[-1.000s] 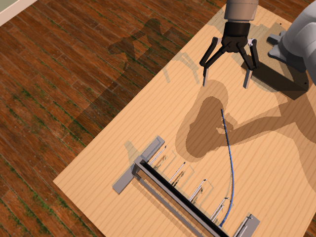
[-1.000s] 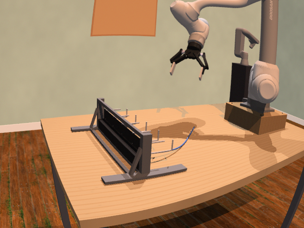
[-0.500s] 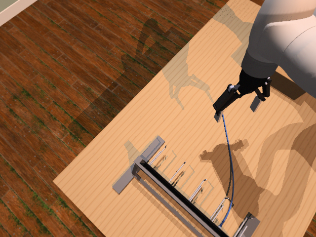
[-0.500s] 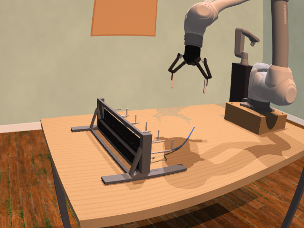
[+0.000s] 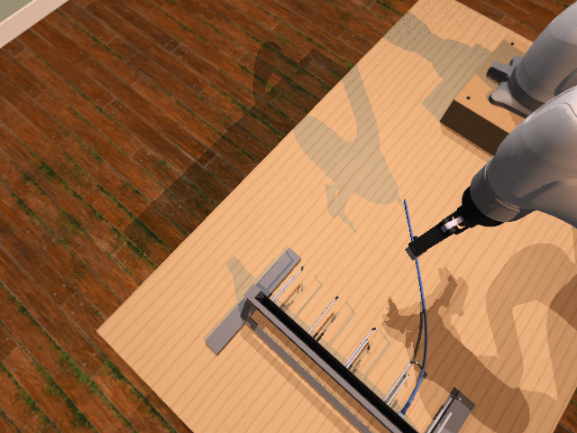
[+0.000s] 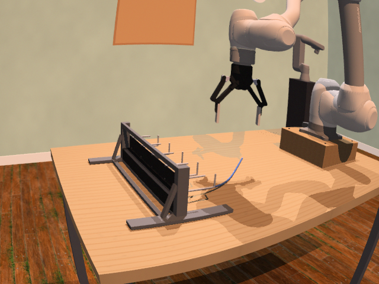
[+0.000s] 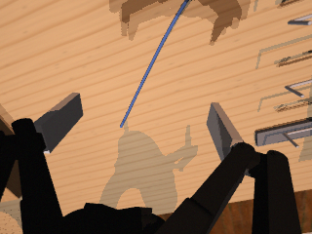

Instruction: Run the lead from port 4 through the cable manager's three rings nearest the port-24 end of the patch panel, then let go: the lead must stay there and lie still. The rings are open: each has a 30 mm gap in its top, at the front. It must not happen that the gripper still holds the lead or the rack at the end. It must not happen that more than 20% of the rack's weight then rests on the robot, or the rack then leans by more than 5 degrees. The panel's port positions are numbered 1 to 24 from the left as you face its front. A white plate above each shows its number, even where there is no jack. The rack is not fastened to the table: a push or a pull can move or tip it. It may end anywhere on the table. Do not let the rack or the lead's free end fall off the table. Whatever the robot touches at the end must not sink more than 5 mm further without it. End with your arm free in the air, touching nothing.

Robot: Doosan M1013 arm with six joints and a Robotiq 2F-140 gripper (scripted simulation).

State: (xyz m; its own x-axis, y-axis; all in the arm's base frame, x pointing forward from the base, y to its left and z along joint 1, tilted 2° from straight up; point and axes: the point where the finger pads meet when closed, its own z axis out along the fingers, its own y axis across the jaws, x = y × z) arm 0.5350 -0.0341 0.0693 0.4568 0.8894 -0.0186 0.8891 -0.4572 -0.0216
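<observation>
- Table point(image 6: 275, 213): light wood top on dark legs, over a plank floor point(image 5: 93, 140).
- Rack point(image 6: 182, 189): grey frame on two flat feet, standing upright on the table; a dark panel point(image 6: 147, 161) fills its face. In the exterior view the far foot point(image 6: 99, 160) and the near foot point(image 6: 183, 217) both lie flat on the top.
- Rings point(image 6: 195, 172): thin grey wire loops in a row along the rack's front, each sticking out over the table.
- Lead point(image 5: 421, 298): blue, thin. One end goes into the panel low down near the rack's end by the near foot; from there it curves out past the nearest ring and runs across the table. Its free end point(image 7: 122, 126) lies on the wood, well apart from the rack. Whether it passes inside any ring cannot be told.
- Gripper point(image 6: 237, 115): black, pointing down, well above the table and over the lead's free stretch. Fingers spread fully apart with nothing between them; in the wrist view the lead's tip shows on the table below the gap.
- Arm point(image 6: 342, 103): pale, bolted to a wooden block point(image 6: 309, 151) at the table's far right.
</observation>
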